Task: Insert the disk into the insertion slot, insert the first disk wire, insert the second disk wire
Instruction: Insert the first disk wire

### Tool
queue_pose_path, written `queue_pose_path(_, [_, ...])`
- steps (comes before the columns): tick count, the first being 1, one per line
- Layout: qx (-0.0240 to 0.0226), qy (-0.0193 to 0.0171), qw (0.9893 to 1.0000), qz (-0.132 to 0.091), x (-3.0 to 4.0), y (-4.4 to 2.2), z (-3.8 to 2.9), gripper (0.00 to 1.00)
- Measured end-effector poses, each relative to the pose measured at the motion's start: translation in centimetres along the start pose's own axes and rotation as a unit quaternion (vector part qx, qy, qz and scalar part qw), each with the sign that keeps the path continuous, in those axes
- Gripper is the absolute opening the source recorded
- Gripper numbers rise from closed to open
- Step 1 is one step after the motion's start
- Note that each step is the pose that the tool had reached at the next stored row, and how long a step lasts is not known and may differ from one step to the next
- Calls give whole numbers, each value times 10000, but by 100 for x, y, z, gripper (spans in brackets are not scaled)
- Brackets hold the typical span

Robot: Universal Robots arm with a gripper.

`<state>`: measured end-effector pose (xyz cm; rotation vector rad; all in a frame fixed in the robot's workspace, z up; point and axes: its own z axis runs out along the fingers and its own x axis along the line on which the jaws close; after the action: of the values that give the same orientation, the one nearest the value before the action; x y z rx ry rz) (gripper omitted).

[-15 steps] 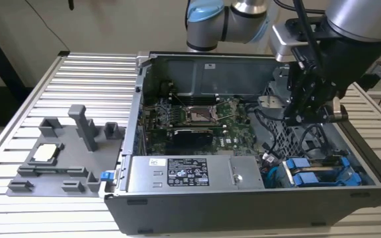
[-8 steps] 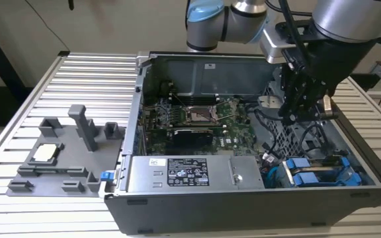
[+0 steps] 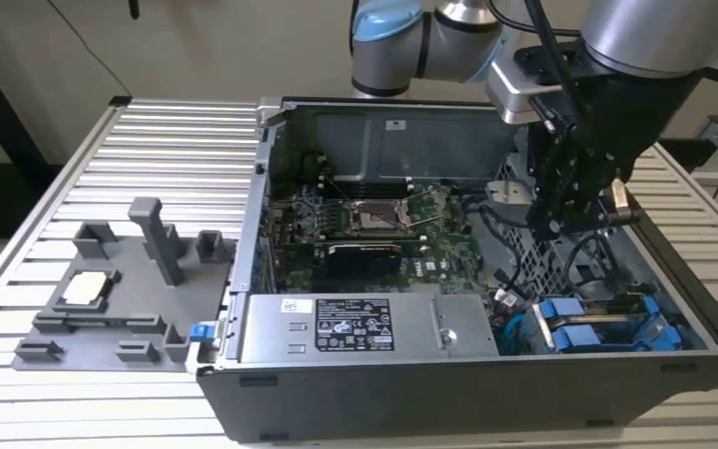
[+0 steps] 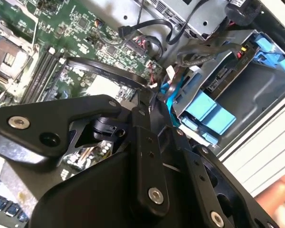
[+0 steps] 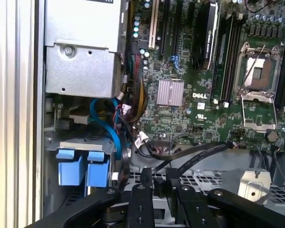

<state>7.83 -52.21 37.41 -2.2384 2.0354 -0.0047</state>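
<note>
Disk sits in slot, at the case's near corner on the exterior view's right. Gripper is inside the case beside the motherboard, part open just over a black wire.

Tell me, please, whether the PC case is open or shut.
Open: the PC case lies with no side panel, its motherboard exposed.
</note>
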Motion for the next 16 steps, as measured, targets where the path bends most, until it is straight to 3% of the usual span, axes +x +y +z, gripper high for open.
queue_pose_path(2, [20,9,10000,-16,-8,6,1,27])
queue_pose_path(9, [20,9,10000,-16,-9,7,0,27])
queue_pose_path(11, [21,9,10000,-16,-9,7,1,24])
queue_pose_path(12, [21,9,10000,-16,-9,8,0,17])
queue_pose_path(16, [21,9,10000,-16,-9,8,0,17])
